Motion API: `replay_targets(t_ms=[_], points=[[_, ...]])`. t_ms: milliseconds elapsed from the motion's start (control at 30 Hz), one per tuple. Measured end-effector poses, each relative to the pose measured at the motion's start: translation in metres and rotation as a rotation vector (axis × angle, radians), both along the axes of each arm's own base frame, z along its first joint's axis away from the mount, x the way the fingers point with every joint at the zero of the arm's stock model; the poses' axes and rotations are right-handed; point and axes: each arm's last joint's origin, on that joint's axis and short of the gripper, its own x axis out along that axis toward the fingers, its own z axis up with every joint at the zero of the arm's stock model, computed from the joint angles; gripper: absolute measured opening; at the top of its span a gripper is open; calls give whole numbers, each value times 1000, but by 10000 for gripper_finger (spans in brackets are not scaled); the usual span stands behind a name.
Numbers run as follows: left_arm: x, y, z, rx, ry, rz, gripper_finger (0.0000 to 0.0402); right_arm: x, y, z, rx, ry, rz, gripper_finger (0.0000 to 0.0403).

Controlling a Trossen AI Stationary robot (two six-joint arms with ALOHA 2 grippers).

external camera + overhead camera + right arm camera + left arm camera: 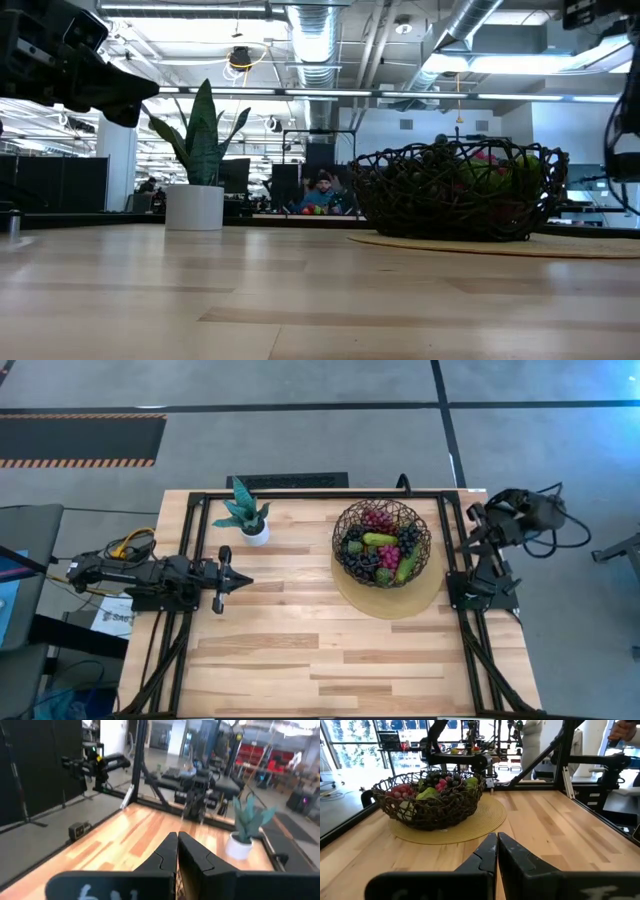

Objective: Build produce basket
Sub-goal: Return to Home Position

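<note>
The dark open-weave basket [338, 532] stands on a flat tan disc [390, 606] at the table's far right. Inside it lies the produce [381, 550]: magenta and dark grape bunches and green cucumbers [427, 793]. My left gripper [245, 580] hovers level at the table's left side. It points toward the basket, shut, with nothing between its fingers [496, 847]. My right gripper [176, 845] is raised at the table's right edge, beside the basket. It points across the table, also shut and holding nothing.
A small potted green plant [246, 518] in a white pot stands at the far side, left of the basket. Bare wooden tabletop [320, 650] spreads across the middle and near side. Black frame rails [452, 550] run along the left and right edges.
</note>
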Motion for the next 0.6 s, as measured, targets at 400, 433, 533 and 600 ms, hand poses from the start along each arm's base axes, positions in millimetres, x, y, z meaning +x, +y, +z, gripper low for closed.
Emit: replay_targets(t_ms=[400, 433, 533, 600], points=[[0, 0, 0, 0, 0, 0, 0, 16, -22, 11, 0, -31, 33, 33], [0, 0, 0, 1, 1, -1, 0, 16, -26, 13, 8, -31, 33, 33], [0, 0, 0, 1, 1, -1, 0, 15, -32, 17, 21, -35, 28, 33], [0, 0, 0, 1, 1, -1, 0, 15, -33, 16, 6, -33, 31, 33]])
